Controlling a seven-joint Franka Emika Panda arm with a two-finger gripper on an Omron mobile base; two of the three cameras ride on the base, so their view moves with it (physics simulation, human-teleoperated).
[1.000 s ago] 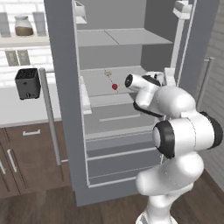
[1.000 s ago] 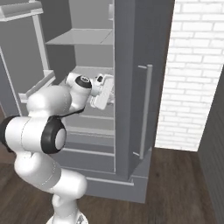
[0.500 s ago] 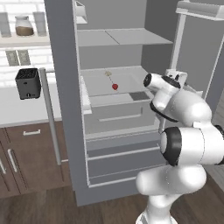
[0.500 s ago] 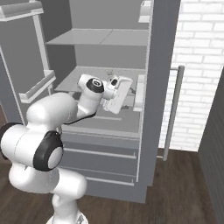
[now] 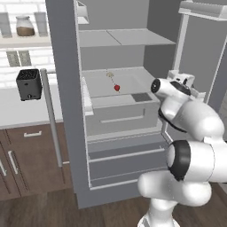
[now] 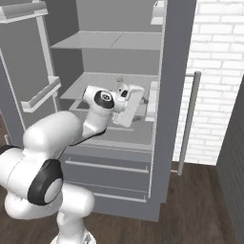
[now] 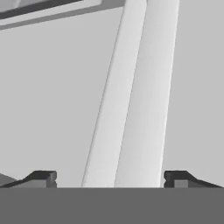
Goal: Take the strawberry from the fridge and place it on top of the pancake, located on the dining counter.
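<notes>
The fridge (image 5: pixel 63 66) stands with both doors open. The strawberry (image 5: pixel 117 88), tiny and bright red, lies on the middle shelf above the drawers, with a pale stemmed speck (image 5: pixel 109 74) behind it. My white hand (image 5: pixel 181 80) is up at shelf height, right of the strawberry and close to the inner side of the right door (image 6: pixel 174 57). In the hand view my gripper (image 7: pixel 110 179) is open, its tips wide apart with nothing between them, facing a pale upright bar (image 7: pixel 135 87). The pancake and the dining counter are out of view.
A black toaster (image 5: pixel 29 83) sits on the pale counter left of the fridge, above brown cabinets (image 5: pixel 31 155). A jar (image 5: pixel 25 25) stands on a wall shelf. Long bar handles (image 5: pixel 51 119) (image 6: pixel 188 124) stick out from the door fronts. White brick wall (image 6: pixel 214 81) lies right.
My hand has swung right, along with the right door. That door has swung wider open. The strawberry has not moved.
</notes>
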